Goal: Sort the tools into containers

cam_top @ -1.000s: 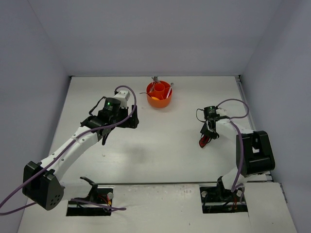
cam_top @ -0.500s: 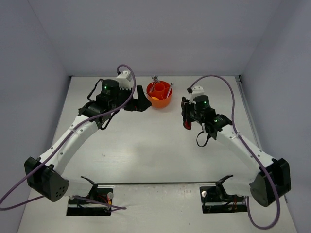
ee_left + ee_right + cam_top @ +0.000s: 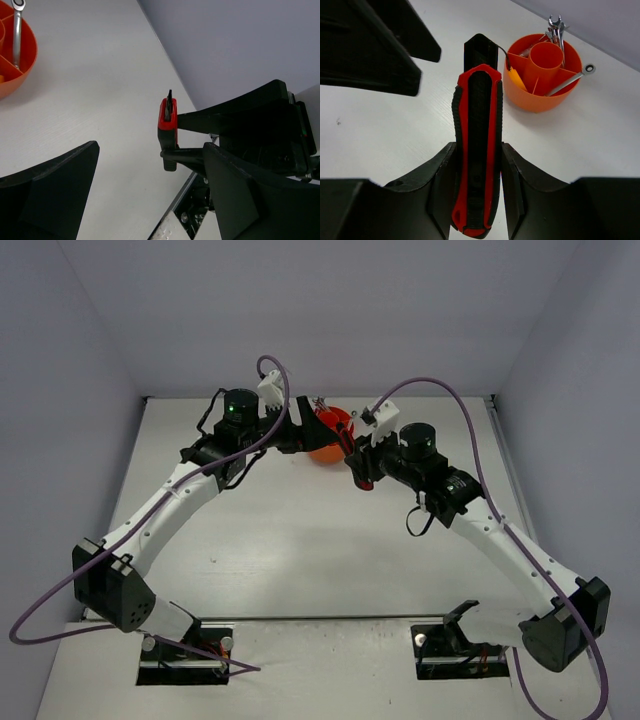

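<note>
My right gripper (image 3: 361, 464) is shut on the red-black utility knife (image 3: 476, 150) and holds it above the table just right of the orange tub (image 3: 334, 430). The knife's tip points up past the tub's left side in the right wrist view. Silver wrenches (image 3: 555, 25) stand in the tub, one (image 3: 570, 80) leaning over its rim. A yellow object (image 3: 516, 79) shows in one compartment. My left gripper (image 3: 303, 430) is open and empty at the tub's left side, facing the knife (image 3: 167, 125). I see no screwdrivers.
The tub stands at the back middle of the white table (image 3: 300, 530), close to the back wall (image 3: 320, 320). The two grippers are close together beside it. The left gripper's fingers (image 3: 375, 50) show in the right wrist view.
My right gripper has carried the knife from the right side of the table up and left to the tub. My left gripper has moved right and back to the tub's left side.
</note>
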Motion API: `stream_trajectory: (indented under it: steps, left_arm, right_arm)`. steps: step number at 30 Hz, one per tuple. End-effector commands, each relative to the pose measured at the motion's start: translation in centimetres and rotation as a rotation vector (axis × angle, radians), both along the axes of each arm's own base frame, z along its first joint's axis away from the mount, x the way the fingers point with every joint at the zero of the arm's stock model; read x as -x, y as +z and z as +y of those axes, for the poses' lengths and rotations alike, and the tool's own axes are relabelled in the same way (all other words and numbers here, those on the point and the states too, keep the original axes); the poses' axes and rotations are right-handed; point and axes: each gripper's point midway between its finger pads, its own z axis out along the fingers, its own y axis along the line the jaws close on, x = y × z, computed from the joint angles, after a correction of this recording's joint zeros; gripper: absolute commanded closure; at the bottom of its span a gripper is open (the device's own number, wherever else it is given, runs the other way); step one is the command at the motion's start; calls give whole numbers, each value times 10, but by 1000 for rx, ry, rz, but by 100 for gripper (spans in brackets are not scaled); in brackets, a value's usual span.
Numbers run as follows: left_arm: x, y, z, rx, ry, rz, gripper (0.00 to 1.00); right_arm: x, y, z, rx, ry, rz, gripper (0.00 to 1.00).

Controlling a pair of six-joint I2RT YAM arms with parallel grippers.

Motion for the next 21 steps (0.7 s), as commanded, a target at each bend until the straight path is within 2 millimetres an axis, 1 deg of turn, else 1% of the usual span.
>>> stream_trajectory:
  steps: [1,3,9,12,15,17,21]
  left_arm:
    - [-1,56,-13,137,-22,-100,18]
    - [-3,57,-16,147,-21,-94,19]
    - [-3,57,-25,133,-33,-90,33]
    - [-4,43,-27,68,-24,-65,38]
    - [-5,34,-28,37,-18,-54,44]
    - [-6,29,-28,17,-14,-46,49]
    - [-6,19,-29,-20,-11,-30,52]
  right_arm:
    - [-3,47,20,-64,70,-134,100]
    - [-3,45,23,-61,78,-133,100]
    - [-4,44,27,-54,86,-136,100]
    - [-5,45,27,-53,87,-142,100]
    - [-5,45,28,-52,91,-145,100]
    - [-5,46,28,-52,92,-147,100]
    - [-5,48,29,-55,99,-153,100]
